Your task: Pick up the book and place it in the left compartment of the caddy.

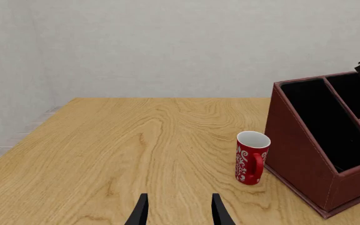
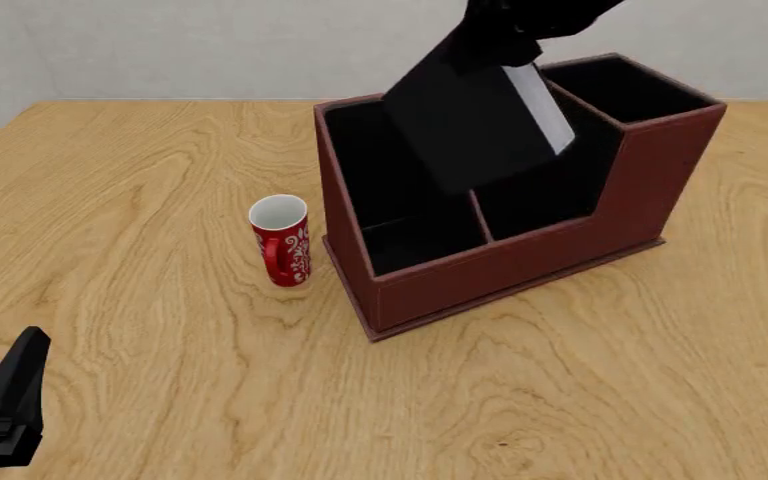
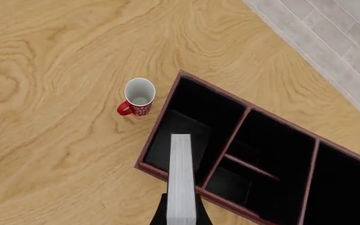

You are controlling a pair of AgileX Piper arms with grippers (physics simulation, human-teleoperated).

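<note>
My right gripper [image 2: 498, 48] is shut on the black book [image 2: 471, 120] and holds it tilted over the reddish-brown caddy [image 2: 518, 265]. The book's white page edge [image 3: 181, 173] runs out from between the right gripper's [image 3: 180, 216] fingers. Its far end is over the long left compartment [image 3: 189, 129], which also shows in the front view [image 2: 361, 165]. I cannot tell whether the book touches the caddy. My left gripper [image 1: 180, 213] is open and empty, low over the table at the near left [image 2: 4, 395], well away from the caddy [image 1: 299, 150].
A red mug [image 2: 280, 240] with white swirls stands upright just left of the caddy's left wall, close to it. It also shows in the left wrist view [image 1: 252, 157] and the right wrist view [image 3: 139, 96]. The wooden table ends at a grey wall behind.
</note>
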